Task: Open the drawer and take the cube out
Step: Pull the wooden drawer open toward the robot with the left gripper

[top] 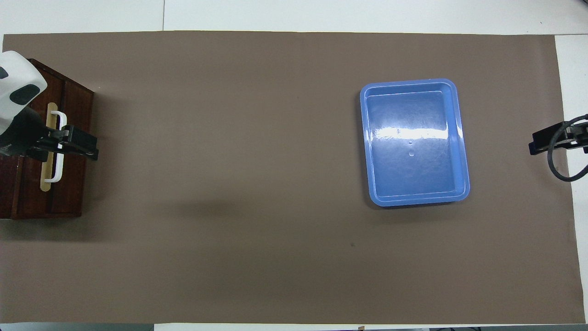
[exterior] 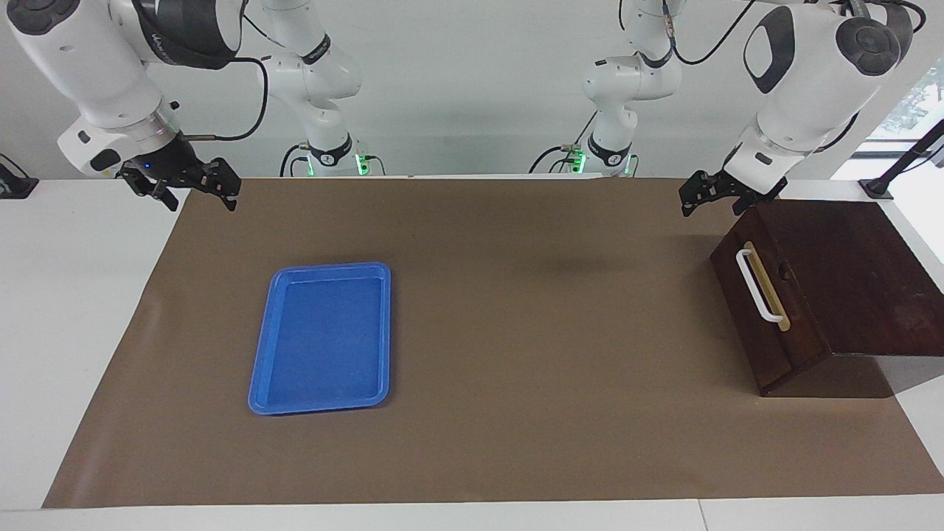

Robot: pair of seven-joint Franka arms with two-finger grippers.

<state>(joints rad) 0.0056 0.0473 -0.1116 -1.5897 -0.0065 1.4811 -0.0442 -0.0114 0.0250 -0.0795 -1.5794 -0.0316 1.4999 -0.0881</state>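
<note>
Brown paper (exterior: 516,354) covers most of the white worktop (exterior: 74,295), leaving pale strips bare at both ends and along the edge farthest from the robots. A plain white wall rises above the arm bases.

At the left arm's end of the worktop sits the dark wooden box (exterior: 855,273). Its drawer (exterior: 767,310) is shut, the front flush with the box and facing along the worktop toward the right arm's end. The drawer's white bar handle (exterior: 756,286) on its brass strip runs lengthwise from nearer the robots to farther from them. No cube is in sight.

Toward the right arm's end lies a blue tray (exterior: 265,369), well apart from the box, its long sides running from nearer the robots to farther from them.

Above the middle of the box's drawer front hangs the left claw (exterior: 712,193); from overhead it covers the handle. Its fingers stand apart. Over the paper's edge at the other end, the right claw (exterior: 195,190) waits with fingers spread wide, holding nothing.
</note>
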